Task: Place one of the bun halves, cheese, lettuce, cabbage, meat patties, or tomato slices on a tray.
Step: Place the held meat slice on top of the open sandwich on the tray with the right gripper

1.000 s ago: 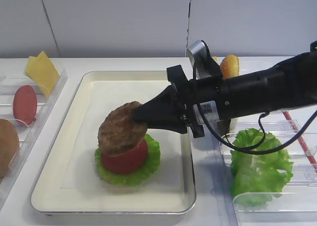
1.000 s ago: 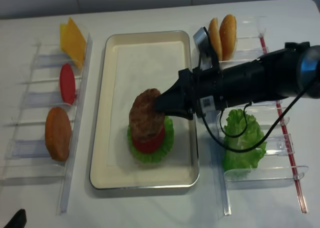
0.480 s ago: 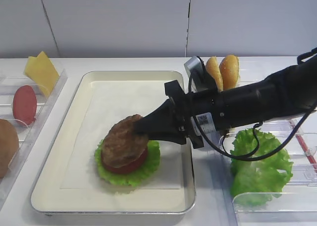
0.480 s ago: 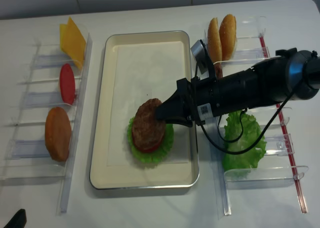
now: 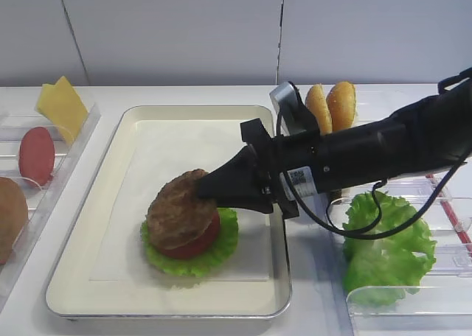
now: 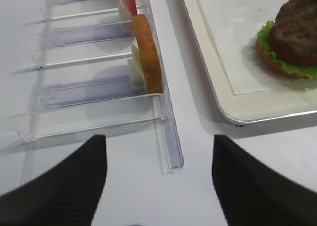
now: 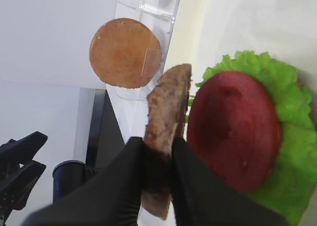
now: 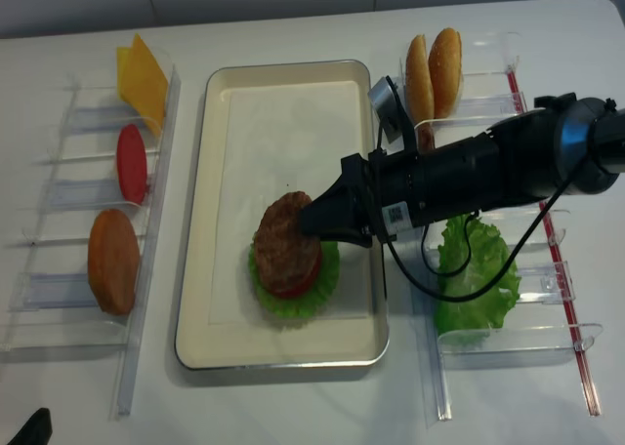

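Since the earlier frame, the patty [image 5: 179, 210] has come down from a tilted hover to rest against the tomato slice [image 7: 234, 129], and the right arm has reached slightly farther toward 9 o'clock. The right claw [image 5: 210, 192] pinches the patty's edge between its black fingers [image 7: 124, 179], closed tight on it. In the wrist view the patty stands on edge beside the tomato, which lies flat on a lettuce leaf [image 7: 285, 117]. This stack sits in the tray [image 5: 88, 225], toward its 6 o'clock end. At 9 o'clock of the tray a clear rack [image 8: 146, 186] holds cheese [image 8: 142, 74], another tomato slice [image 8: 131, 163] and a bun half [image 8: 113, 261]. At 3 o'clock stand two bun halves [image 8: 435, 69] and more lettuce [image 8: 477, 274]. The left claw [image 6: 156, 186] hovers over the table [image 6: 198, 186] with its fingers spread wide, holding nothing.
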You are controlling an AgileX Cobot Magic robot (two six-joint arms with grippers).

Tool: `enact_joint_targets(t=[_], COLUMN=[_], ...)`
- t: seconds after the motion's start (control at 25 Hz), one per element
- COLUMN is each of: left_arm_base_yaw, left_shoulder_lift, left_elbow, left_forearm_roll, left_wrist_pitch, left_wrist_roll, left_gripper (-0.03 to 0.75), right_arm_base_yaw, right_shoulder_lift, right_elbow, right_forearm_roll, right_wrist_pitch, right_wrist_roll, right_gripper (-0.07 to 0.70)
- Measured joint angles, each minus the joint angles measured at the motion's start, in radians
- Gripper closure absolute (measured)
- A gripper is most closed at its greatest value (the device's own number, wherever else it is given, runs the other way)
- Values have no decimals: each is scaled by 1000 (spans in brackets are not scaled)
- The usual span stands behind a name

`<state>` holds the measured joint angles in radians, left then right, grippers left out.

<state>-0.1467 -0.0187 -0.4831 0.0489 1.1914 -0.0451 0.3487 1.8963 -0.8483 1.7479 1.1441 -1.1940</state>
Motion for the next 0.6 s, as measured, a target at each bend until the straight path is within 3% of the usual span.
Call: enact_joint_targets(t=[0.6], left_arm_base_yaw=[0], left_shoulder_lift=[0], left_elbow=[0], left_forearm_roll=[0], left_wrist_pitch=[0], left_wrist_roll=[0], left_gripper=[253], right_arm_base_yaw=[0], right_shoulder_lift=[49], right_elbow=[-12], right_forearm_roll=[29], right_wrist_pitch=[38], right_wrist_roll=[-2], right_gripper=[436])
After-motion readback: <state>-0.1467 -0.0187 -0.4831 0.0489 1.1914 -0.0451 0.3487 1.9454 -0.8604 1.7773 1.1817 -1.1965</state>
